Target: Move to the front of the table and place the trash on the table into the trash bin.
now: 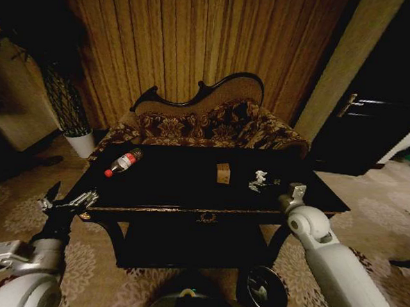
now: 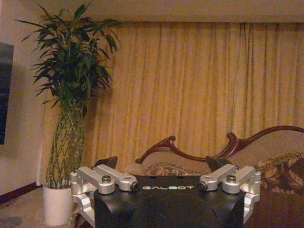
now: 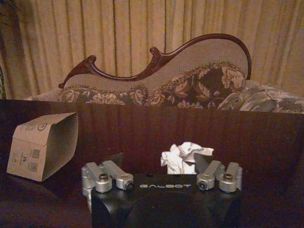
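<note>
Trash lies in three pieces on the black table [image 1: 168, 186]: the plastic bottle [image 1: 123, 163] on its side near the far left corner, the small tan box [image 1: 223, 173] about the middle, and the crumpled white wrapper [image 1: 260, 179] toward the right edge. The right gripper [image 3: 161, 164] is low over the table top, just before the wrapper, with its fingers spread wide and nothing between them; in the right wrist view the wrapper sits between the two open fingers, a little beyond their tips. The left gripper [image 2: 161, 164] hangs open and empty outside the near left corner of the table, pointing at the sofa [image 2: 266, 156] and the potted plant [image 2: 66, 118]. The trash bin [image 1: 263, 289] stands on the floor under the near edge, right of the middle. I think the main risk is the wrapper: it is light and loose, so the fingers may push it away along the glossy top instead of closing on it, or pinch only one fold that slips out. When the arm carries it down, the forearm could knock the table edge, and the bin mouth is small, so a drop can miss it.
</note>
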You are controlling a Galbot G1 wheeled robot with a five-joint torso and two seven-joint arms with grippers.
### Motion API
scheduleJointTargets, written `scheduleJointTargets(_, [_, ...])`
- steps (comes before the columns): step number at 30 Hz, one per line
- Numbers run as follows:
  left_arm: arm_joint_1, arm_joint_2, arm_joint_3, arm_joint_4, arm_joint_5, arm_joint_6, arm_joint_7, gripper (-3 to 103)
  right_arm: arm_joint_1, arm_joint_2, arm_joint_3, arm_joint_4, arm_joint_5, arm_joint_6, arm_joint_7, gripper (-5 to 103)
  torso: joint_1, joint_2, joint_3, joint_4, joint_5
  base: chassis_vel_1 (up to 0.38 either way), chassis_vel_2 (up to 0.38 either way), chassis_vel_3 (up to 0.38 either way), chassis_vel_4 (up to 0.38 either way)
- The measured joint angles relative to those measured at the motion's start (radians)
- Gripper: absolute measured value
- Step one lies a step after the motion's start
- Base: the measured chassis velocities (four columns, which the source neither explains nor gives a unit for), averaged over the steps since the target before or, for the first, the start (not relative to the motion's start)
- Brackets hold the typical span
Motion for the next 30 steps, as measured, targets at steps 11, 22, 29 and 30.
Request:
scheduleJointTargets(11, [0.004,0.002,0.001,0.000,0.000,-0.011,0.010,100,-0.005,0.009,0.000,-0.005,-0.008,0.006,0.004,44,0.000,0.000,0.000,0.0000,0.0001,0.000,0.000,0.000,0.000])
scheduleJointTargets(22, [0.004,0.003,0.003,0.000,0.001,-0.012,0.020,100,-0.010,0.013,0.002,-0.006,-0.007,0.014,0.005,3,0.000,0.000,0.000,0.0000,0.0000,0.000,0.000,0.000,0.000])
scheduleJointTargets(29, [0.004,0.004,0.004,0.000,0.001,-0.012,0.020,100,-0.020,0.017,0.014,0.000,0.000,0.051,0.013,0,0.000,0.000,0.000,0.0000,0.0000,0.000,0.000,0.000,0.000])
scheduleJointTargets(30, [0.004,0.005,0.004,0.000,0.001,-0.012,0.019,100,-0.021,0.021,0.015,0.008,0.009,0.070,0.027,0,0.000,0.000,0.000,0.0000,0.0000,0.000,0.000,0.000,0.000])
